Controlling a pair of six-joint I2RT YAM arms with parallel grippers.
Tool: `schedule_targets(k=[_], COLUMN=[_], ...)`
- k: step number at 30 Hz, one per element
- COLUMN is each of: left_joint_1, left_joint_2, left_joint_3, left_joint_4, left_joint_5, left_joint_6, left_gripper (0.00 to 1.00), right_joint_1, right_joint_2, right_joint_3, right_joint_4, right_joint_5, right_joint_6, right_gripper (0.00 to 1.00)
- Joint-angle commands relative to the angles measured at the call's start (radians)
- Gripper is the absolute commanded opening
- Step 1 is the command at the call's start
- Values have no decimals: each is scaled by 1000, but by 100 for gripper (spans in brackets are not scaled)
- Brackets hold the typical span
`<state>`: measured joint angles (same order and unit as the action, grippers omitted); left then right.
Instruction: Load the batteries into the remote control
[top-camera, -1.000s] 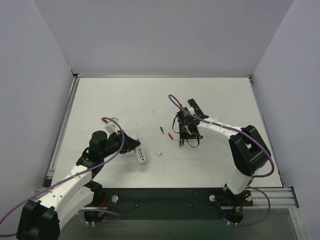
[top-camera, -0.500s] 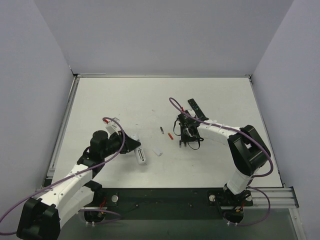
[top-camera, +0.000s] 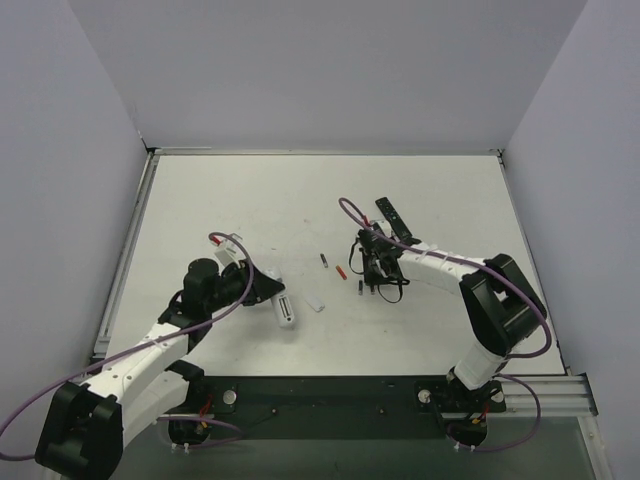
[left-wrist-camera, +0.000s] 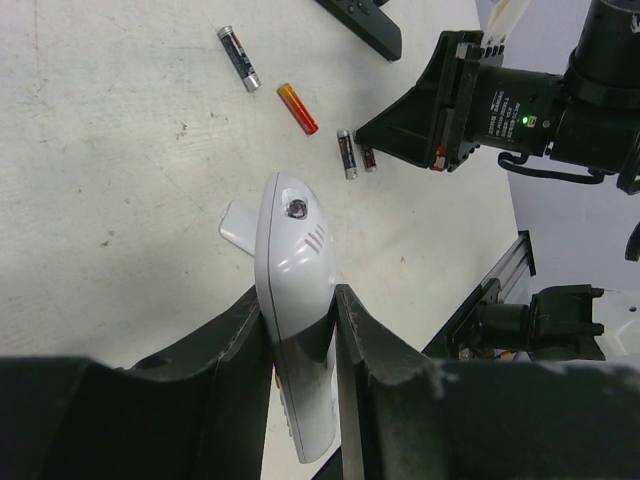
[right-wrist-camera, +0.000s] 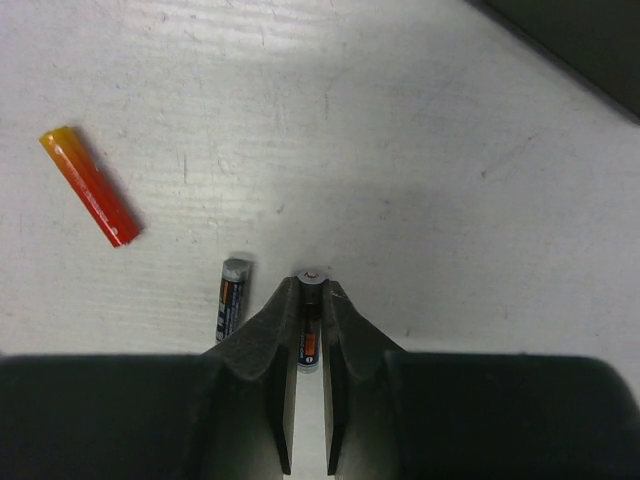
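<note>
My left gripper (left-wrist-camera: 298, 292) is shut on a white remote (left-wrist-camera: 292, 250), held on edge just above the table; both show in the top view, the gripper (top-camera: 270, 296) left of centre with the remote (top-camera: 284, 311). My right gripper (right-wrist-camera: 311, 286) is shut on a dark grey battery (right-wrist-camera: 309, 335), low at the table surface; it sits right of centre in the top view (top-camera: 369, 285). A second dark battery (right-wrist-camera: 232, 297) lies just left of its fingers. A red battery (right-wrist-camera: 90, 186) lies farther left. A third dark battery (left-wrist-camera: 238, 58) lies beyond it.
A small white battery cover (top-camera: 315, 303) lies on the table between the two grippers. A black remote (top-camera: 393, 217) lies behind the right gripper. White walls enclose the table on three sides.
My left gripper has shifted slightly right with the white remote. The right gripper has just shut on the dark battery at about the same spot.
</note>
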<state>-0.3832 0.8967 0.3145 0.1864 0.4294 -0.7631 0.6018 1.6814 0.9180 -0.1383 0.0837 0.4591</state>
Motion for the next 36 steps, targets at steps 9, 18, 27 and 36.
schedule_targets(k=[9, 18, 27, 36], left_joint_1=[-3, -9, -13, -14], left_joint_2=[82, 88, 45, -5], left_joint_3=[-12, 21, 40, 31], left_joint_4=[389, 449, 443, 435], left_joint_5=[101, 91, 57, -4], left_joint_6=[-82, -127, -188, -235], left_gripper=[0, 0, 0, 0], right_joint_1=[153, 312, 412, 454], right_joint_2=[-408, -539, -509, -451], right_joint_3=[-103, -182, -226, -248], right_joint_4=[253, 625, 859, 911], right_joint_5=[7, -70, -113, -141], right_joint_6=[-121, -197, -261, -293], right_gripper=[0, 0, 0, 0])
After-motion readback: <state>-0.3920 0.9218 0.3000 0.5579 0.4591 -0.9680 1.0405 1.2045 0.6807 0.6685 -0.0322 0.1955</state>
